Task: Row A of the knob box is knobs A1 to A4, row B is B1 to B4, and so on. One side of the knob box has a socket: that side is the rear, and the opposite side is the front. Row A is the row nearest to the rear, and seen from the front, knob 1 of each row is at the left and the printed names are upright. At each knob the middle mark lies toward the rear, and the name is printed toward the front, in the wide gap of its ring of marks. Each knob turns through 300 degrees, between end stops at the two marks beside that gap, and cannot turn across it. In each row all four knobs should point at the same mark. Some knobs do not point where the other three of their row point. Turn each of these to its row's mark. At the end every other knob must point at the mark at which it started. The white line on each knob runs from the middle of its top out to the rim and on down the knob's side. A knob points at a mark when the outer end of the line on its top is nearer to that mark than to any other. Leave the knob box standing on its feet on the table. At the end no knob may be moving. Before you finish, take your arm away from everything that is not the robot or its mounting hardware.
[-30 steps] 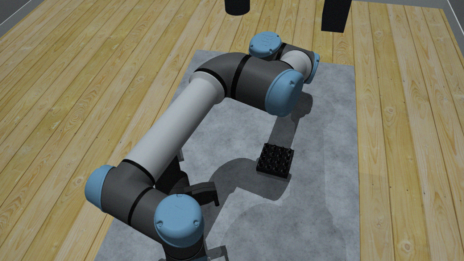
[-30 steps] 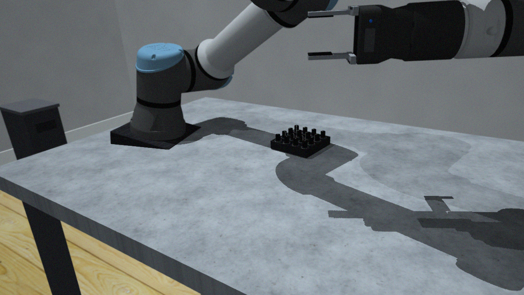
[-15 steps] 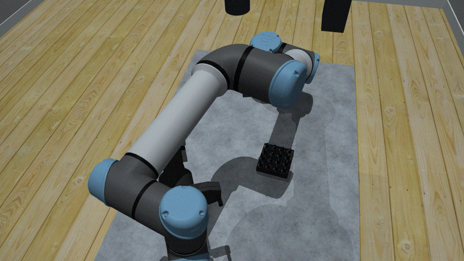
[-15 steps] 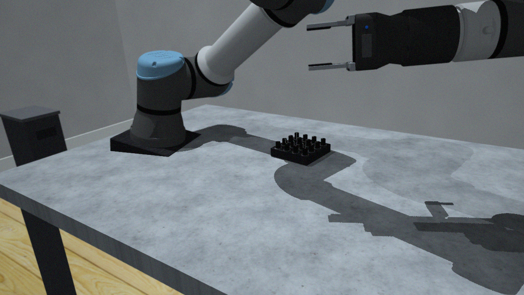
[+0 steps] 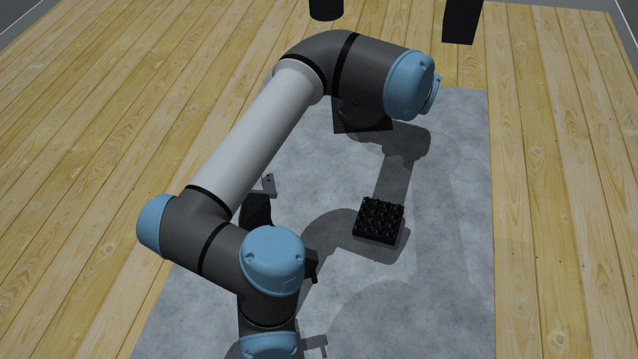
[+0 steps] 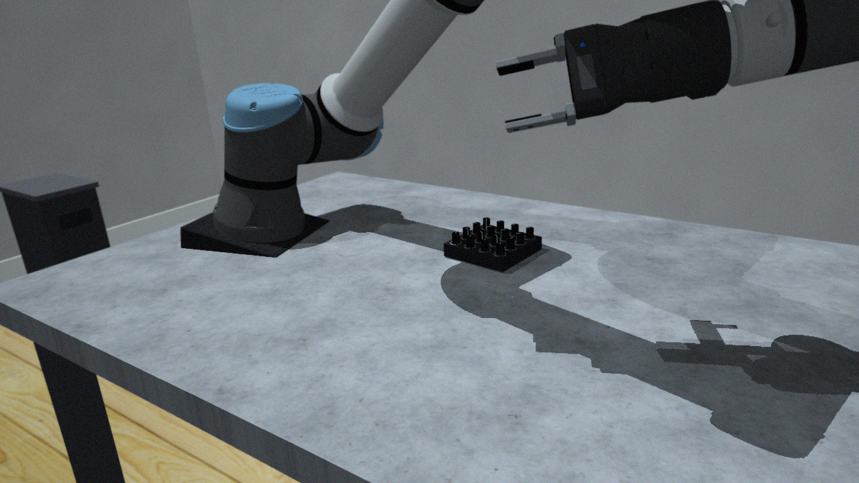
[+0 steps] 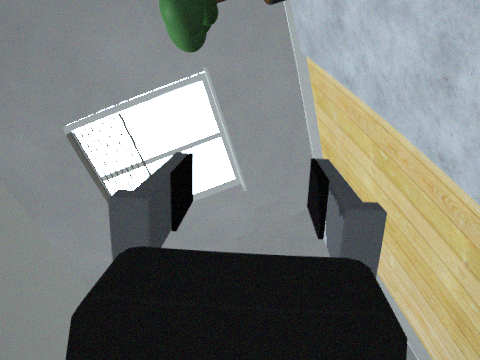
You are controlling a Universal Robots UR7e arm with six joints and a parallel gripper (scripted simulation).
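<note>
I've got the gripper (image 6: 510, 94) fully open, nothing held, high above the table (image 6: 300, 336), pointing sideways at the wall; knob box (image 6: 492, 245) stands mid-table, right of the arm base plate (image 6: 198, 240), well below the gripper; knob lines too small to read.

A grey, mottled desk (image 6: 336, 360) on dark legs stands on a pale wooden plank floor (image 5: 89, 111), with broad shadows falling across its top. Seen from the exterior camera, the black knob box (image 6: 492, 247) sits on the desk a little toward 1 o'clock of the middle, its sixteen dark knobs upright and part of the shadow lying around it. The arm's dark base plate (image 6: 198, 240) lies flat toward 10 o'clock, well apart from the box, while a dark cabinet (image 6: 54, 216) stands on the floor just beyond the desk's 9 o'clock edge.
</note>
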